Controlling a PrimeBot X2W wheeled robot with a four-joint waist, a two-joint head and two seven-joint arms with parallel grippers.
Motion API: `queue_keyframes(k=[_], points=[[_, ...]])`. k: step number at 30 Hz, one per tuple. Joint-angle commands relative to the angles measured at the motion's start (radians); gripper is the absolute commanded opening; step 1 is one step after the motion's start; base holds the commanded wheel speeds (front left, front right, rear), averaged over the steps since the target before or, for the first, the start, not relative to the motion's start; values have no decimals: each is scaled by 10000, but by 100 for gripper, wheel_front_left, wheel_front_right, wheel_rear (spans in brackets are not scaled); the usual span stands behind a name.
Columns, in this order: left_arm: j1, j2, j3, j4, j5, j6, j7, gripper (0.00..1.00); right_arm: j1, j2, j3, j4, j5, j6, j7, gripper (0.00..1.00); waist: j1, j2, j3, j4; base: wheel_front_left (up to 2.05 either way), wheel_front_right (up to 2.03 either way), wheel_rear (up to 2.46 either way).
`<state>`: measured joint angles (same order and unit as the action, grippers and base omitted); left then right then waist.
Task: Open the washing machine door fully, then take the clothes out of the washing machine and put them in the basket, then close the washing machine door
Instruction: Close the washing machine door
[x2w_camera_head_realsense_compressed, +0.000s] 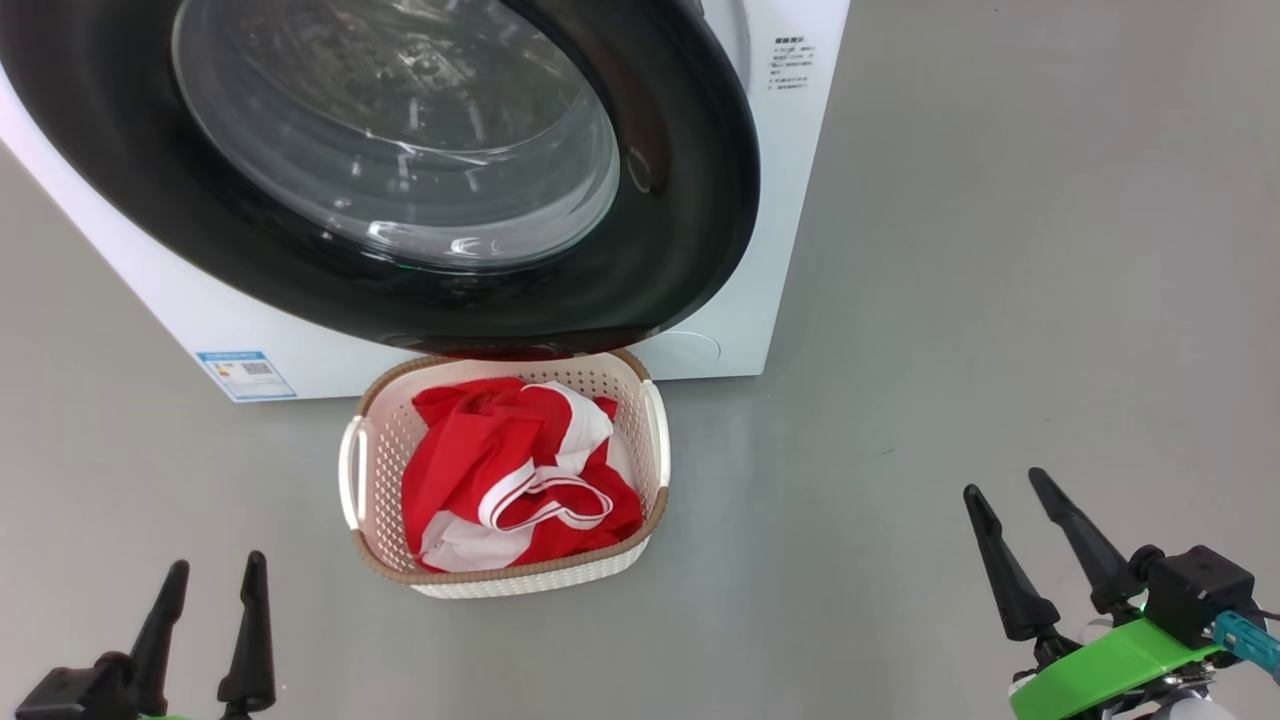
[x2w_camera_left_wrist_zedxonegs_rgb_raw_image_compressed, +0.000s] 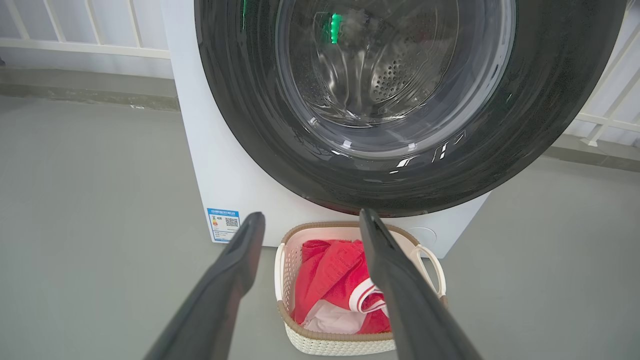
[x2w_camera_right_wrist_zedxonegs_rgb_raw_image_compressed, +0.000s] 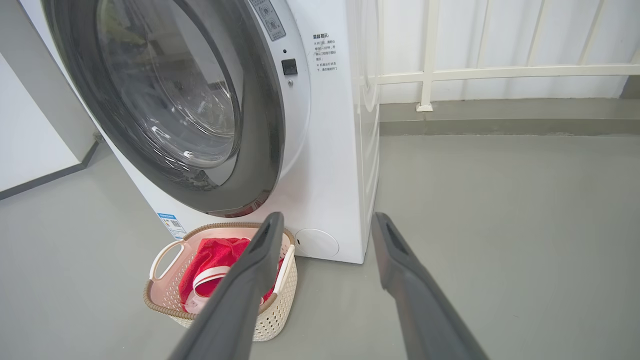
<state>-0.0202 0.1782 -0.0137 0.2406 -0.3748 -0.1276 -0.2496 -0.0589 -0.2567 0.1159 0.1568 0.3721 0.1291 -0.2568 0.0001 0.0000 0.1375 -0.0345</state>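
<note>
Under the door (x2w_camera_head_realsense_compressed: 680, 200), basket (x2w_camera_head_realsense_compressed: 520, 582) rim partly hidden, left claw (x2w_camera_head_realsense_compressed: 218, 560) wide, right claw (x2w_camera_head_realsense_compressed: 1003, 481) wide.

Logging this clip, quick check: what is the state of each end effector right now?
Left end effector: open, holding nothing.
Right end effector: open, holding nothing.

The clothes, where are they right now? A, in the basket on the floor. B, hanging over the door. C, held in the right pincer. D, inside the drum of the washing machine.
A: the red clothes lie bunched inside the basket, which stands on the floor in front of the washing machine; the left pincer and the right pincer are open and hold nothing.
</note>
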Motion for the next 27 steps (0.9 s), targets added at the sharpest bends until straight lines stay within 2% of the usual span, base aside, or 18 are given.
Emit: queue_keyframes(k=[1, 14, 27], points=[[-80, 139, 330, -275, 102, -31, -122, 100, -239, -136, 264, -286, 121, 16, -49, 0, -1, 0, 17, 67, 0, 0, 0], [-474, -34, 64, -537, 121, -31, -122, 100, -1840, -4, 1081, -153, 221, 16, -49, 0, -1, 0, 502, 746, 0, 0, 0], [-1372, -204, -369, -828, -11, -31, -122, 100, -4321, 274, 1445, 1013, 248, 16, -49, 0, -1, 0, 1608, 1590, 0, 0, 0]])
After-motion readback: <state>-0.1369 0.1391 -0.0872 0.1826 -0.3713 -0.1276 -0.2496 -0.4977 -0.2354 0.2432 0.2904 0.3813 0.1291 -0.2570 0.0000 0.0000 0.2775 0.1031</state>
